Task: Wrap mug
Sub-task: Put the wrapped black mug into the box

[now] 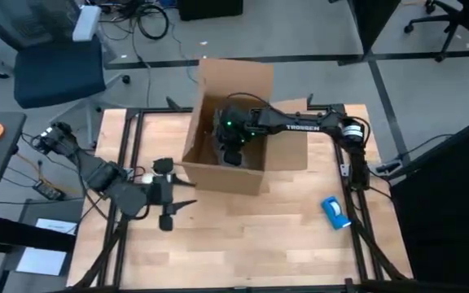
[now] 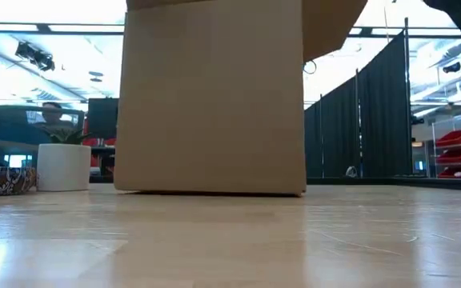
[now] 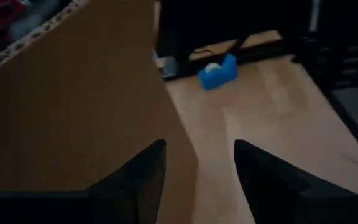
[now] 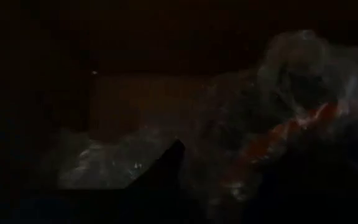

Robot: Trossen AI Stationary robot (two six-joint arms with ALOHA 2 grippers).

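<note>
left hand: open, low, level | right hand: reaching down, fingers hidden

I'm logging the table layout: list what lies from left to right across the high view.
left gripper → cardboard box, with the right gripper reaching down inside it → blue tape dispenser

mug veiled by bubble wrap, right gripper buried in box

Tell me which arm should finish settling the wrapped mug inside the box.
Probably the right. Its gripper is already down inside the cardboard box, with the bubble-wrapped mug just ahead. The left gripper sits open outside the box, over the table.
</note>
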